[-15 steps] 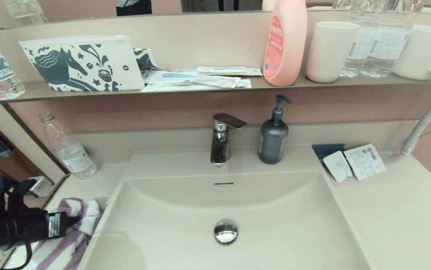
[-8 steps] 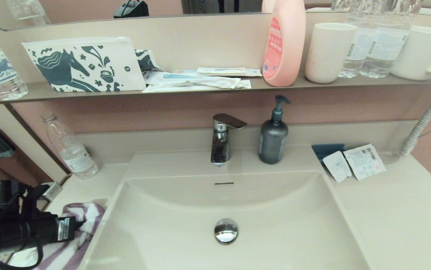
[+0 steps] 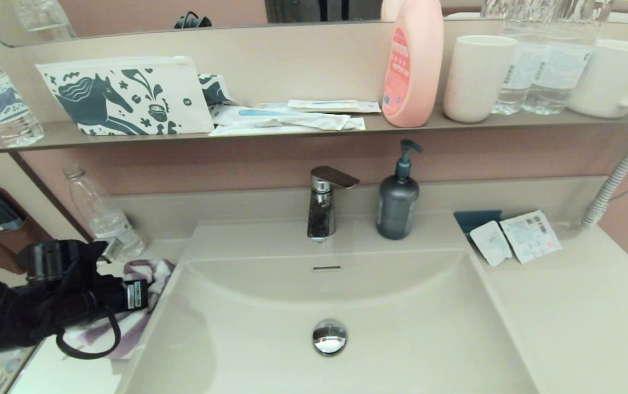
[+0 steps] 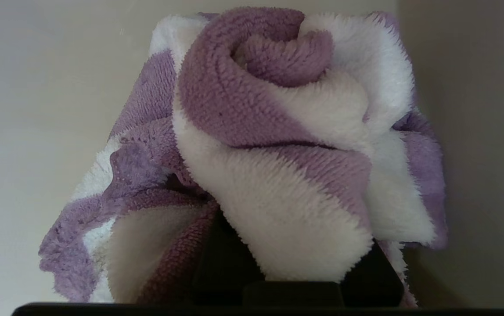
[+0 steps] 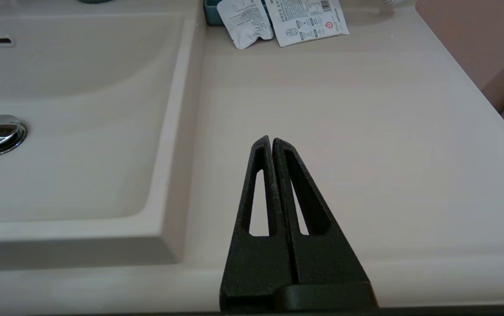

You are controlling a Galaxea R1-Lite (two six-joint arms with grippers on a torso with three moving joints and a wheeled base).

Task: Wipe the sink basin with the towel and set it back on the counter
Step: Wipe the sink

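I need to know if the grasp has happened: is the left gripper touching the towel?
Touching. In the left wrist view the towel is bunched over the left gripper, its dark fingers buried in the folds.

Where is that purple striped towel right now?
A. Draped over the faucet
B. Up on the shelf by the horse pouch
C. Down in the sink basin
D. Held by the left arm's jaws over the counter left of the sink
D: the left gripper is shut on the towel above the counter, beside the sink basin.
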